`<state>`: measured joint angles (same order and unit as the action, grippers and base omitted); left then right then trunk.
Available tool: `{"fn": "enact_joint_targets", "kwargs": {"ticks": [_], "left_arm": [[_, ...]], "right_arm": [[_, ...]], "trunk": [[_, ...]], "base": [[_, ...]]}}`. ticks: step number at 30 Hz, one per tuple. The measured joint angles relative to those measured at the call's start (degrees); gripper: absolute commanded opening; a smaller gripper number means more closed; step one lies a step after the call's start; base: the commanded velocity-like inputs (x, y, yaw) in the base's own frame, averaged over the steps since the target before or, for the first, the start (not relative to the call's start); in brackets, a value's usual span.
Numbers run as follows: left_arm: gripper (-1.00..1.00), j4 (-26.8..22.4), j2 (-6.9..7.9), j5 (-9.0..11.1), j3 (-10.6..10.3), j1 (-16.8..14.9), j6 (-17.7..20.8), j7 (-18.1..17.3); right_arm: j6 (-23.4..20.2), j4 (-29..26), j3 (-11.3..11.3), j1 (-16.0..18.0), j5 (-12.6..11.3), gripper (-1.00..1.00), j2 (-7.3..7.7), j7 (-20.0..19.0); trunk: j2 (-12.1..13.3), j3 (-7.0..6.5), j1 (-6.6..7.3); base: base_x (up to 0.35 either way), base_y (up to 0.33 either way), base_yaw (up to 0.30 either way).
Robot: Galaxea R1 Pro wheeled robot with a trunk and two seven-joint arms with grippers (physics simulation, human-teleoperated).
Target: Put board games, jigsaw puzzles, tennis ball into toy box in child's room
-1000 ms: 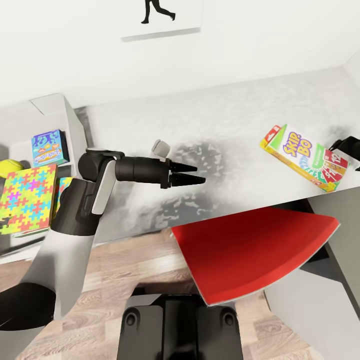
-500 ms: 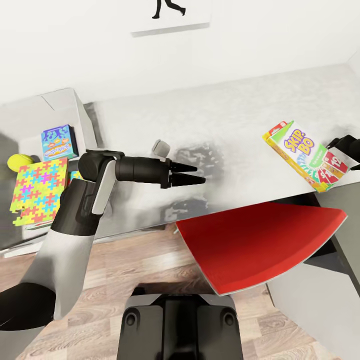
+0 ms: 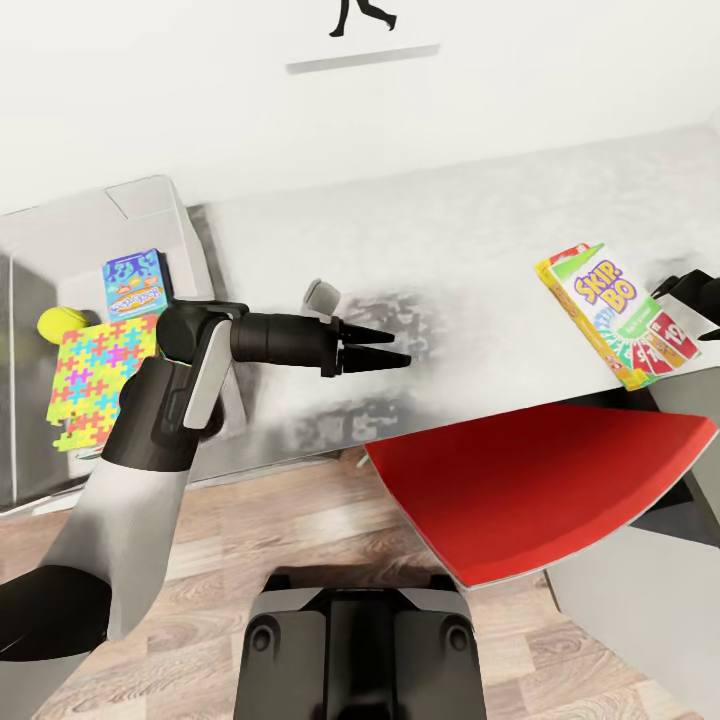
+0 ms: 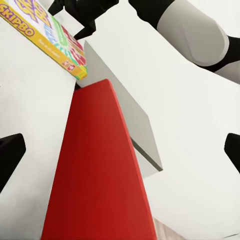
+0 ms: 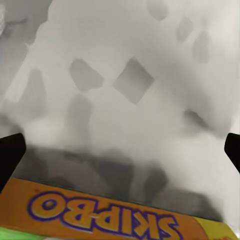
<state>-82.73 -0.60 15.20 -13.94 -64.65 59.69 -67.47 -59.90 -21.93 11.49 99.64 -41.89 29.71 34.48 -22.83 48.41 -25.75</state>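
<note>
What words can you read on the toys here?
"SKIP-BO" in large letters on the lid of the green-red-yellow board game, readable in the head view and on its orange edge in the right wrist view.
"12" on a red card drawn on that lid.
The blue board game has a title, but it is too small and blurred to read.
The jigsaw puzzle has no words.

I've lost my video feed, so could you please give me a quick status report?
Left end effector empty, over the grey table. Right end effector empty, beside the green-red-yellow Skip-Bo board game box. Red chair tucked below.
</note>
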Motion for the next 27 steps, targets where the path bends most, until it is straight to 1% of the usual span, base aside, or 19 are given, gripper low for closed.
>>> {"fn": "enact_joint_targets", "kwargs": {"ticks": [9, 12, 25, 27], "left_arm": [[1.00, 0.0, 0.00, -0.1, 0.1, 0.0, 0.0, 0.0], [1.00, 0.0, 0.00, -0.1, 0.1, 0.0, 0.0, 0.0], [1.00, 0.0, 0.00, -0.1, 0.0, 0.0, 0.0, 0.0], [1.00, -0.6, 0.64, 0.6, 0.7, -0.6, 0.0, 0.6]], "right_arm": [[0.0, 0.0, 0.0, 0.0, -0.1, 1.00, -0.03, 0.0], [0.0, -0.1, 0.0, -0.1, 0.2, 1.00, -0.05, 0.0], [0.0, -0.7, 0.0, -0.2, 0.0, 1.00, -0.09, 0.0], [0.0, -1.6, -0.1, -0.8, 1.7, 1.00, -0.69, -0.5]], "trunk": [[0.0, 0.00, 0.00], [0.0, 0.00, 0.00], [0.0, 0.00, 0.00], [0.0, -0.01, 0.02]], "base": [[-0.035, 0.101, 0.000], [-0.004, 0.105, 0.000], [-0.001, 0.014, 0.000], [0.000, 0.000, 0.000]]}}
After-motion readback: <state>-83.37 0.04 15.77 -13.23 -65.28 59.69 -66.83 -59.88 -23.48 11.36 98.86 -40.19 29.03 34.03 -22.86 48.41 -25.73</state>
